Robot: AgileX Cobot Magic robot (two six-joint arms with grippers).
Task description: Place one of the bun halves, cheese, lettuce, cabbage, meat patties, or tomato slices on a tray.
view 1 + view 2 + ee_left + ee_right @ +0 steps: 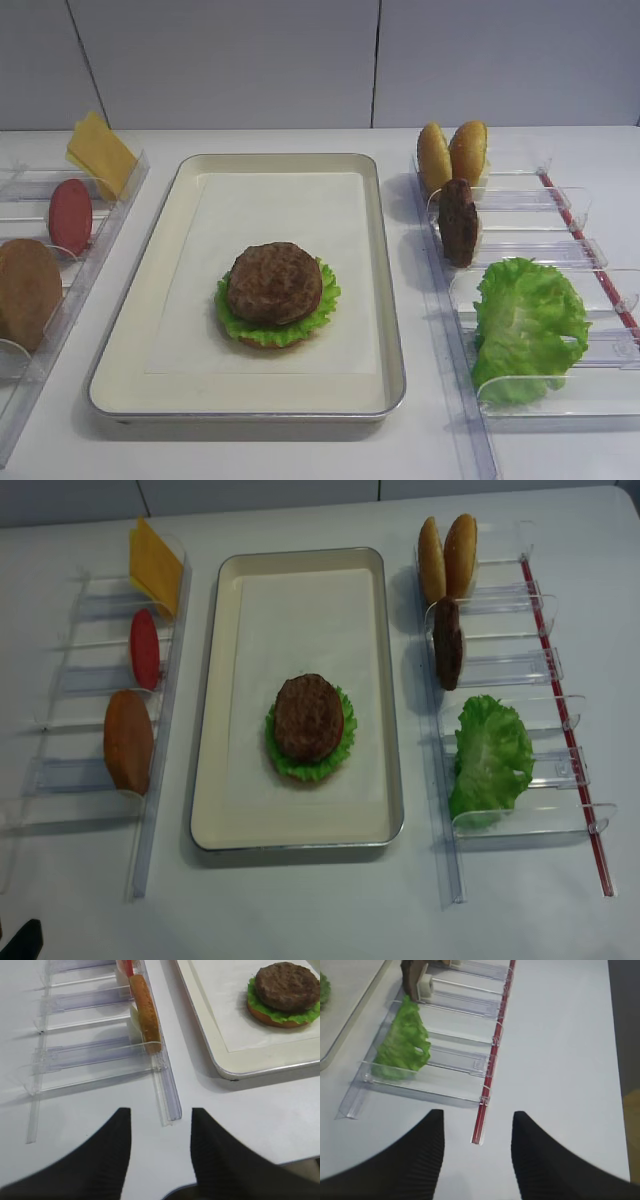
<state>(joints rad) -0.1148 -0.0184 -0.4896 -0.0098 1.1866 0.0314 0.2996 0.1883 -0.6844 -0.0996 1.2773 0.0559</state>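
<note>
Right gripper point(475, 1160) — two dark ribbed fingers point(415, 1160) spread apart, nothing between the jaws, hanging above the worktop | Left gripper point(160, 1155) — same pose, jaws parted and bare, fingers point(100, 1160) pointing forward and down | Arms and wrists: outside both overhead views

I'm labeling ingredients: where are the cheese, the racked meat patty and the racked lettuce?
cheese point(100, 152), exterior high view, middle of the slice.
racked meat patty point(459, 222), exterior high view, its middle.
racked lettuce point(490, 755), realsense view, leaf centre.
</note>
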